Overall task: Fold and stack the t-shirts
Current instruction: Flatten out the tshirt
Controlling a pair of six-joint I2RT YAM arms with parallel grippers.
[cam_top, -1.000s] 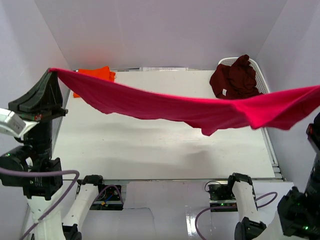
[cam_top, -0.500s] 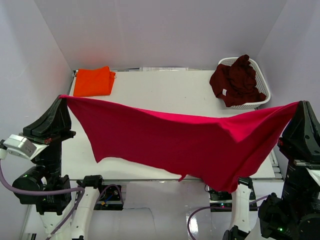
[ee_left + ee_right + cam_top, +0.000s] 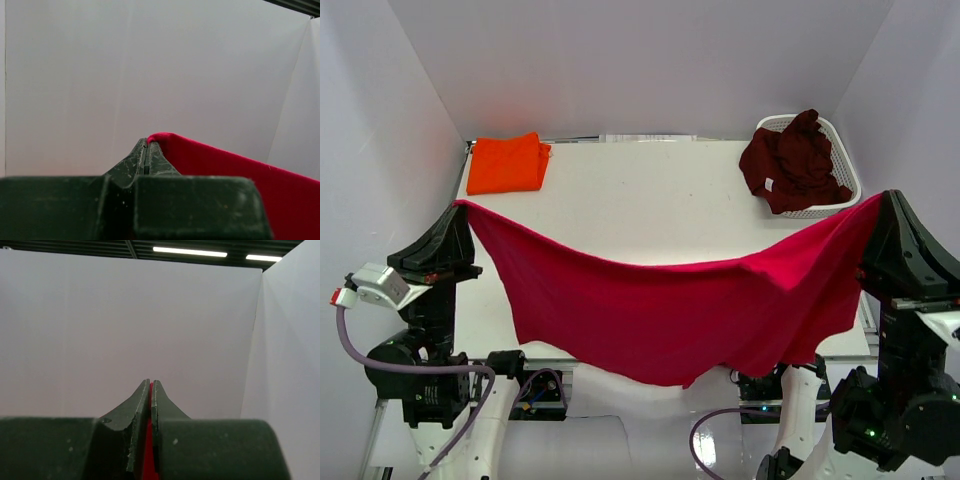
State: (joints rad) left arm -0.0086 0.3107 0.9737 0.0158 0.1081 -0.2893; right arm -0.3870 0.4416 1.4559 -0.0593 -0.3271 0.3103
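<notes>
Crimson t-shirt (image 3: 670,310) hangs pinched between my left gripper (image 3: 461,206) and right gripper (image 3: 881,196), both jaws pressed together on thin corner bites. It sags over the near edge of the table (image 3: 650,200). I fear a corner slipping free, or the low hem snagging the arm bases (image 3: 506,362). Orange t-shirt (image 3: 506,162) lies folded far-left; maroon t-shirt (image 3: 795,160) fills the basket (image 3: 847,160).

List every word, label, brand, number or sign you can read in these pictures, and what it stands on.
No text can be read anywhere.
The white tag on the maroon t-shirt in the basket: too small to read.
The red t-shirt and orange t-shirt: no print visible.
</notes>
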